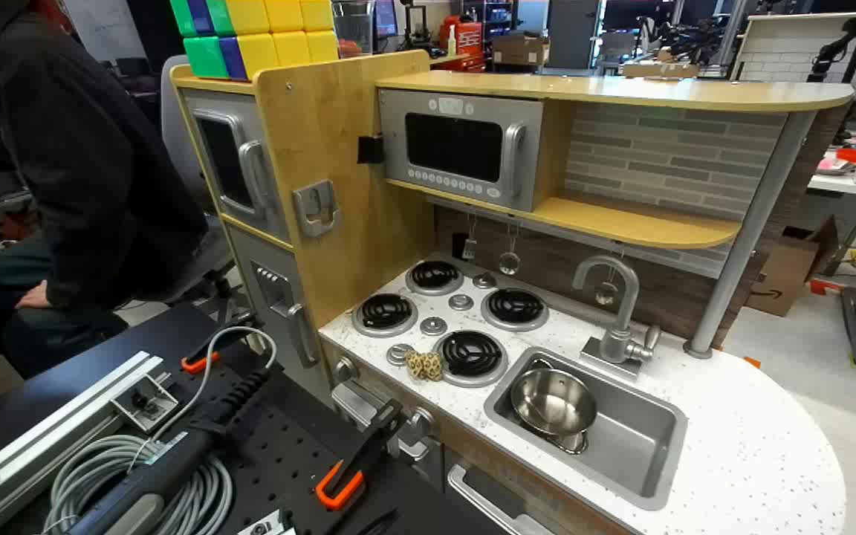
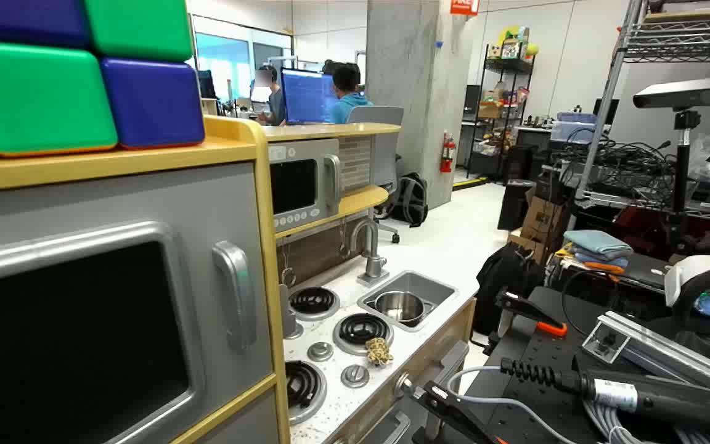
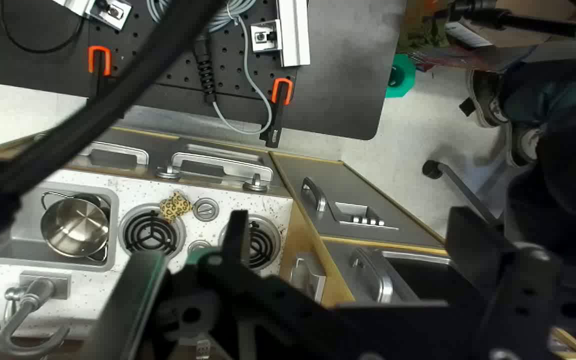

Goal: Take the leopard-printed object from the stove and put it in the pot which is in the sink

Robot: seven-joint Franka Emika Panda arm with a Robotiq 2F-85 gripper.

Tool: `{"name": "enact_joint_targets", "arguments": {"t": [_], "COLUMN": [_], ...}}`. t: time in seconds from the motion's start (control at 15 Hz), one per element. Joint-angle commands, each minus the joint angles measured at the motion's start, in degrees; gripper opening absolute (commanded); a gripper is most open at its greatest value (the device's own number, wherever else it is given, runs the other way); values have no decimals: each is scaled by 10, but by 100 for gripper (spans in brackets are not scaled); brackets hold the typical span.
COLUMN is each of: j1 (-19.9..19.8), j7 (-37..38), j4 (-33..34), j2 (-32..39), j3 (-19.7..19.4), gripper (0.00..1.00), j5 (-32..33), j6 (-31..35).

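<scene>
One leopard-printed object lies on the stove, at the rim of the front burner nearer the sink, one of four burners, and just beside one of four round knobs; two front knobs show below. The one sink holds one silver pot, open side up, with a single curved faucet behind, while three small utensils hang at the back. In the wrist view the one gripper has its two jaws well apart.

Speckled white counter | leopard-printed object (against a stove burner) | faucet
</scene>
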State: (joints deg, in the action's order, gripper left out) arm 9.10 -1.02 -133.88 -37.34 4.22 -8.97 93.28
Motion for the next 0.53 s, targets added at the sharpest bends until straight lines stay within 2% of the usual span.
{"name": "enact_joint_targets", "arguments": {"t": [0.0, 0.13, 0.27, 0.47], "j1": [-7, -7, -8, -20], "j7": [-3, -3, 1, 27], "j4": [2, 2, 19, 23], "j2": [0, 0, 38, 111], "j3": [5, 5, 2, 0], "gripper": [100, 100, 100, 100], "j5": [-3, -3, -11, -37], "j6": [-2, -2, -17, 38]}}
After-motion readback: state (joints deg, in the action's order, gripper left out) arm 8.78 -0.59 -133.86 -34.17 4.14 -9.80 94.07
